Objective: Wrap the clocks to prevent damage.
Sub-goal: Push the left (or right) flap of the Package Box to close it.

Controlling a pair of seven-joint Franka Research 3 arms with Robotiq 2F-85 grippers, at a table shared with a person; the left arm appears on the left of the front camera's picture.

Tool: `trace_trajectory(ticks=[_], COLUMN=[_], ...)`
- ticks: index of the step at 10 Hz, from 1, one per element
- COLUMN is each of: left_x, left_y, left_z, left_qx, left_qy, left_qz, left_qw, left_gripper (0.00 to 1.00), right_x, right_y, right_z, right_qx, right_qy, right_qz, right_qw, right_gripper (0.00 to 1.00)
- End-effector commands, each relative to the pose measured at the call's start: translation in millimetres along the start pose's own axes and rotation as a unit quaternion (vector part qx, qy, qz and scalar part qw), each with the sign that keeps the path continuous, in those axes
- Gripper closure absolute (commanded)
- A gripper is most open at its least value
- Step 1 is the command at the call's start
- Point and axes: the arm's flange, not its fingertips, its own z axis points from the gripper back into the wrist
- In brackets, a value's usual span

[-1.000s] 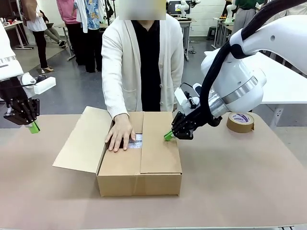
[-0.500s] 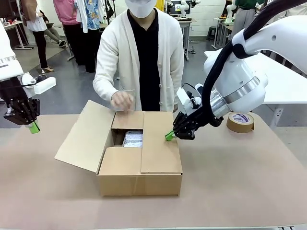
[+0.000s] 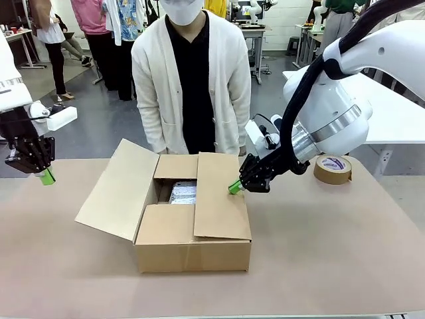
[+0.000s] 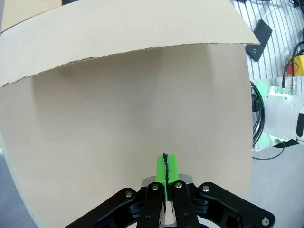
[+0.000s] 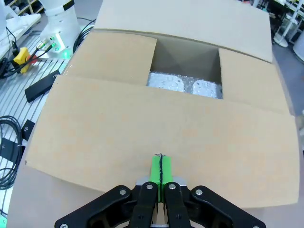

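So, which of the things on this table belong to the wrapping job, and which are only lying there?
Belongs to the job:
- bubble-wrapped bundle, lying inside the open cardboard box

Only lying there:
- brown tape roll, flat on the table, apart from the box on the robot's right side

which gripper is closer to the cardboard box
Right. The right gripper, shut, has its tip at the right flap of the cardboard box; the left gripper, also shut, hangs over the left edge of the table, well clear of it.
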Motion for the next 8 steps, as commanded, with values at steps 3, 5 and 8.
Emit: trace_trajectory(ticks=[3, 5, 8], left_x=[-1.2, -1.2, -1.2], left_y=[-0.7, -0.7, -0.7], left_z=[0.4, 0.4, 0.4], left_qx=[0.0, 0.0, 0.0], left_qy=[-0.011, -0.011, -0.011], left_qz=[-0.005, -0.005, -0.005], left_qw=[1.0, 1.0, 1.0], left_gripper=[1.0, 1.0, 1.0], right_x=[-1.1, -1.1, -1.1], right_y=[0.4, 0.4, 0.4], right_z=[-3.0, -3.0, -3.0], right_qx=[-0.001, -0.001, -0.001], right_qy=[0.007, 0.007, 0.007], right_qz=[-0.009, -0.009, -0.009], right_qw=[1.0, 1.0, 1.0], right_gripper=[0.99, 0.99, 0.99])
